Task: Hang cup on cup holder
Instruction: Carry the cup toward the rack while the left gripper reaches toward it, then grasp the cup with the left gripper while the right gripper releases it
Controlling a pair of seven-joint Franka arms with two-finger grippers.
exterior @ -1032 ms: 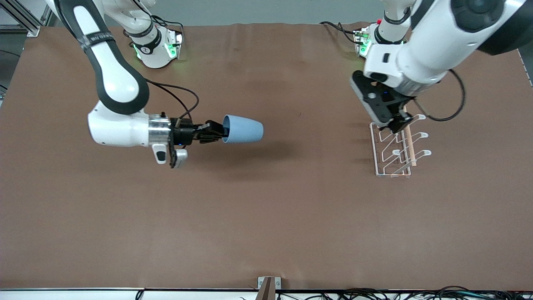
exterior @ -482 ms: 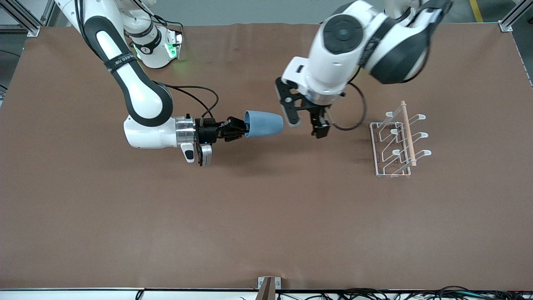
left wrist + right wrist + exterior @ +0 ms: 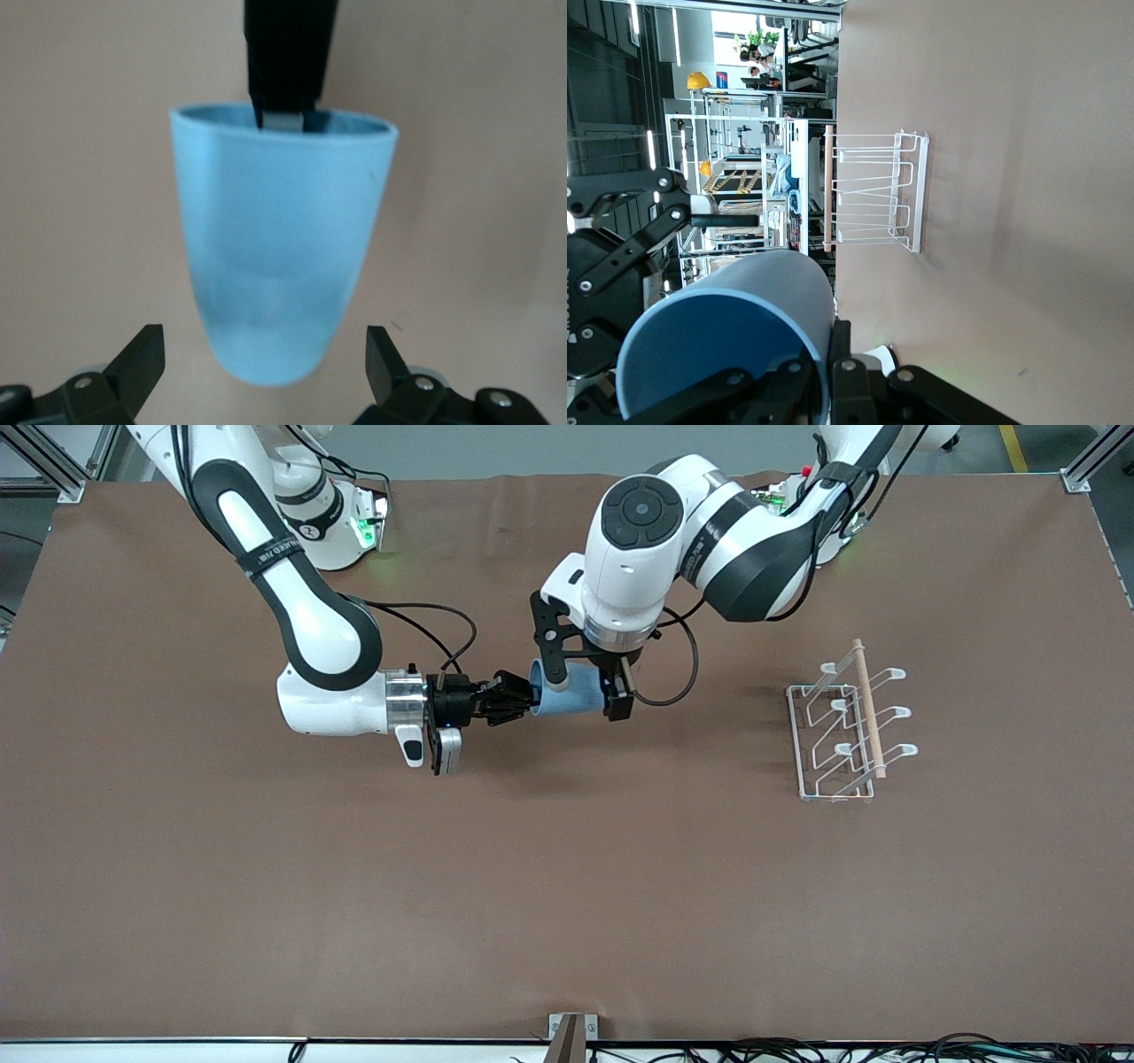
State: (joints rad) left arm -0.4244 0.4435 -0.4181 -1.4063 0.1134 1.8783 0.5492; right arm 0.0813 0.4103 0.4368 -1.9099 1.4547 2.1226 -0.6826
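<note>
The light-blue cup (image 3: pixel 571 693) hangs on its side in the air over the middle of the table. My right gripper (image 3: pixel 529 693) is shut on its rim, one finger inside the mouth, as the right wrist view shows (image 3: pixel 819 372). My left gripper (image 3: pixel 585 691) is open around the cup's closed end, with a gap between each finger and the cup. In the left wrist view the cup (image 3: pixel 283 248) sits between the spread fingertips (image 3: pixel 142 354). The cup holder (image 3: pixel 866 708), a white wire rack with a wooden rod, stands toward the left arm's end of the table.
The brown table (image 3: pixel 567 903) carries only the rack. The rack also shows in the right wrist view (image 3: pixel 877 190). A small bracket (image 3: pixel 571 1032) sits at the table edge nearest the front camera.
My left arm has swung from over the rack to the cup, its open fingers now around the cup's closed end. My right gripper has carried the cup toward the left arm's end.
</note>
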